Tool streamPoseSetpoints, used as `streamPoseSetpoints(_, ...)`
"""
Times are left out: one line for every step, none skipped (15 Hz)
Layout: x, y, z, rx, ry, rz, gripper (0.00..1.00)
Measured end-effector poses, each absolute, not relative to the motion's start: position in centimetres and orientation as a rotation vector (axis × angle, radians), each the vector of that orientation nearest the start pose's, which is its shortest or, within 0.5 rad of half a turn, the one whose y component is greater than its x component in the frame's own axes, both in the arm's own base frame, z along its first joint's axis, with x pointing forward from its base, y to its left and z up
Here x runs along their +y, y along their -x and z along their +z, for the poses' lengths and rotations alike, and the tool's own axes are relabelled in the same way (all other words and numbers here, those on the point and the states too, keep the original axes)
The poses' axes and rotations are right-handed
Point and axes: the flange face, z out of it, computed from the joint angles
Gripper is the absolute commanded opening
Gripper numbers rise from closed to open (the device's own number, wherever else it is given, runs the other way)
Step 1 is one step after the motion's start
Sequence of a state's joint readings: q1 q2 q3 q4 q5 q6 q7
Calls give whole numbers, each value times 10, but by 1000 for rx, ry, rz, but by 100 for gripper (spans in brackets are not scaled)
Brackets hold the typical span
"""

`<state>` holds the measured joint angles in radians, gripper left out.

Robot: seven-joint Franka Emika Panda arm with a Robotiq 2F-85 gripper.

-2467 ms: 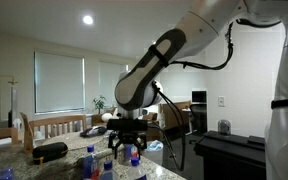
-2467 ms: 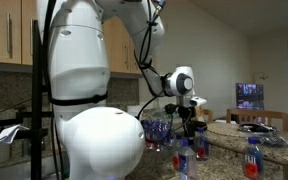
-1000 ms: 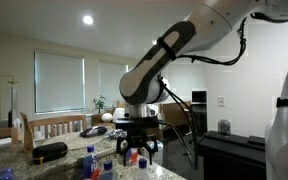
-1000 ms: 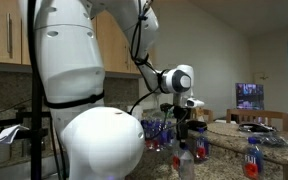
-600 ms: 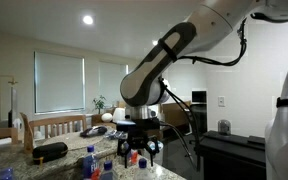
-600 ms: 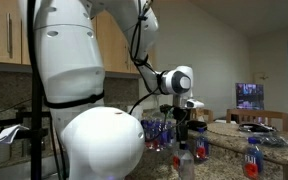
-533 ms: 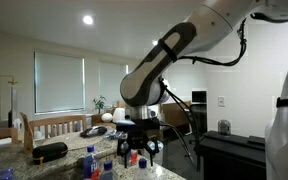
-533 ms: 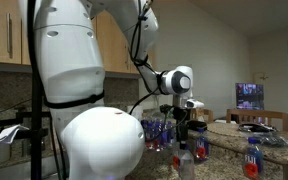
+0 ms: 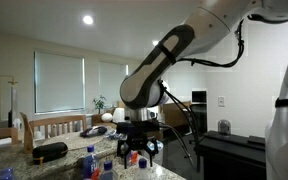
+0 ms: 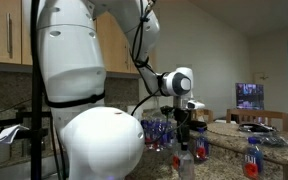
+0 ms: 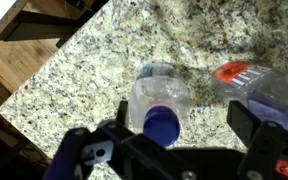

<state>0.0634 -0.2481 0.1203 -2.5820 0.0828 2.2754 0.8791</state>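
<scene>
Gripper wide open over a blue-capped bottle

In the wrist view, the gripper has its fingers spread far apart, one on each side of a clear bottle with a blue cap. The bottle stands on the speckled stone counter, right under the gripper. A second bottle with red on it is just beside it. Both exterior views show more bottles on the counter.

A home kitchen opening onto a dining area. Speckled granite countertop fills the wrist view. In an exterior view, wooden wall cabinets hang at ten o'clock and a lit television glows at three o'clock. In an exterior view, a blind-covered window sits at nine o'clock, with wooden dining chairs below it and a recessed ceiling light at eleven o'clock.
</scene>
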Motion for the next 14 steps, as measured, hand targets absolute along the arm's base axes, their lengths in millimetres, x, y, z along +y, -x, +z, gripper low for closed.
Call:
streamPoseSetpoints(76, -412, 341, 1159, 2923, 98, 100)
streamPoseSetpoints(74, -413, 341, 1159, 2927, 92, 96)
streamPoseSetpoints(73, -414, 341, 1159, 2930, 89, 73)
streamPoseSetpoints(72, -414, 341, 1160, 2932, 89, 72)
streamPoseSetpoints(71, -415, 340, 1160, 2934, 90, 68)
streamPoseSetpoints(71, -415, 339, 1160, 2935, 92, 62)
streamPoseSetpoints(71, -415, 339, 1160, 2936, 94, 53)
streamPoseSetpoints(71, -416, 338, 1159, 2936, 96, 48)
streamPoseSetpoints(71, -416, 338, 1157, 2938, 98, 42)
streamPoseSetpoints(71, -416, 337, 1154, 2939, 101, 35)
streamPoseSetpoints(71, -417, 336, 1153, 2940, 103, 29)
streamPoseSetpoints(70, -417, 336, 1152, 2940, 105, 22)
streamPoseSetpoints(70, -418, 335, 1152, 2941, 106, 16)
streamPoseSetpoints(70, -419, 336, 1150, 2940, 103, 14)
